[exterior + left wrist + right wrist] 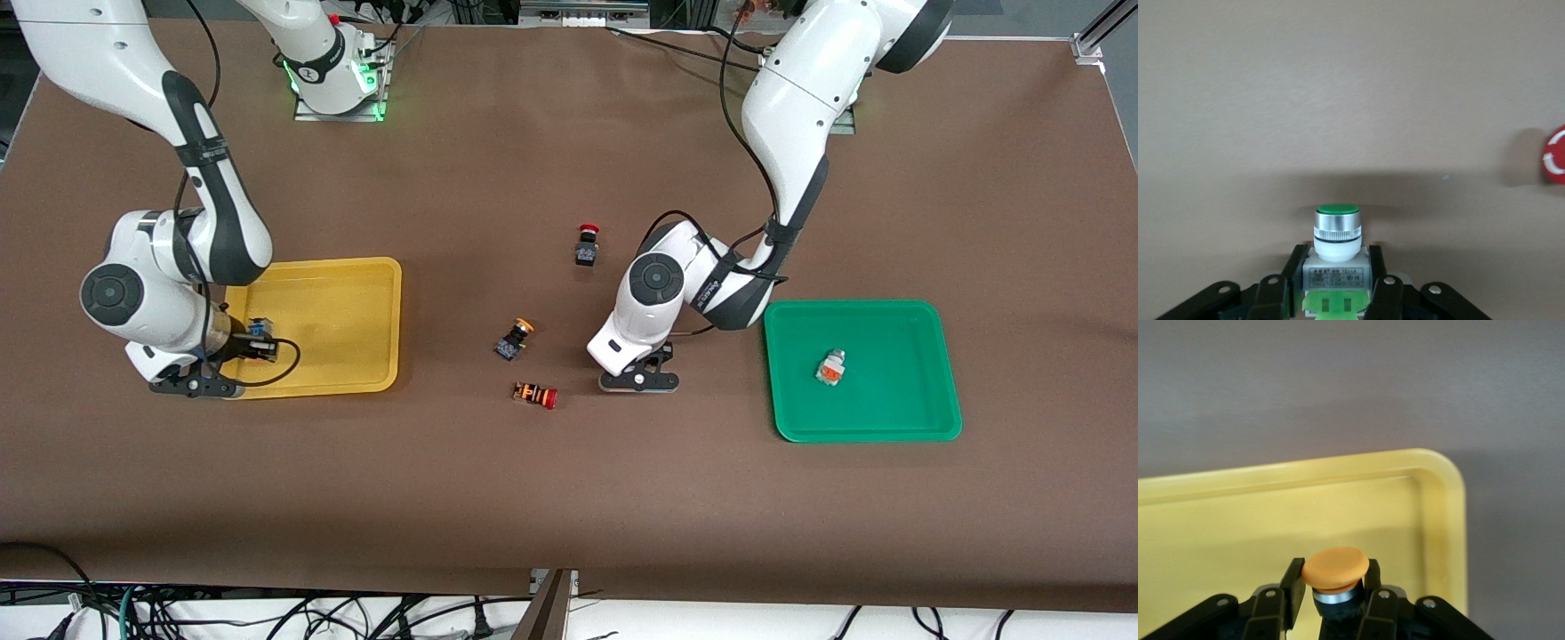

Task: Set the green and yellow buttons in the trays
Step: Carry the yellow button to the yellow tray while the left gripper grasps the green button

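Observation:
My right gripper (260, 345) is over the yellow tray (356, 293), shut on a black-bodied button with an orange-yellow cap (1335, 565); the right wrist view shows its fingers (1297, 577) at both sides of the body above the tray floor (1238, 527). My left gripper (638, 380) is low at the table between the loose buttons and the green tray (925, 418). It is shut on a whitish-grey button with a green cap (1337, 230), which is hidden in the front view. A grey button with an orange part (830, 368) lies in the green tray. Another orange-yellow-capped black button (514, 340) lies mid-table.
An orange-striped button with a red cap (535, 394) lies beside the left gripper, toward the right arm's end. A black-bodied button with a red cap (587, 244) stands farther from the front camera. A red cap (1555, 155) shows at the edge of the left wrist view.

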You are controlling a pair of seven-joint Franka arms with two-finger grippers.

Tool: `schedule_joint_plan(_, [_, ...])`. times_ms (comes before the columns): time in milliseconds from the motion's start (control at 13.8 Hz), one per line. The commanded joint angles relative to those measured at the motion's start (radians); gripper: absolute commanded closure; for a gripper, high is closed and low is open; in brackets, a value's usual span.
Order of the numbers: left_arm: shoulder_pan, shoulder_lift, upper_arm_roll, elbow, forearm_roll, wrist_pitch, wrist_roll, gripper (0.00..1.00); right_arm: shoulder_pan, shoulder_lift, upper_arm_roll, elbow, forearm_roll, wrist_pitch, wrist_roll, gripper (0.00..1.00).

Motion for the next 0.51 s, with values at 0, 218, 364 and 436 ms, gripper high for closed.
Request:
schedule_joint_plan(0, [0.014,-0.075,0.011,0.027,0.04,-0.164,0.032,0.89,-0.038,-0.037,0.013,-0.063,0.019,0.04,-0.074,0.93])
schedule_joint_plan(218, [0.101,-0.158,0.01,0.027,0.041,-0.311,0.218,0.89,-0.043,-0.043,0.013,-0.112,0.019,0.099,-0.077,0.51])
schedule_joint_plan(364, [0.169,-0.198,0.008,0.026,0.041,-0.38,0.385,0.89,-0.043,-0.045,0.013,-0.111,0.019,0.099,-0.074,0.14])
schedule_joint_plan(436, [0.208,-0.215,0.01,0.023,0.041,-0.406,0.468,0.89,-0.043,-0.045,0.013,-0.109,0.019,0.099,-0.063,0.08])
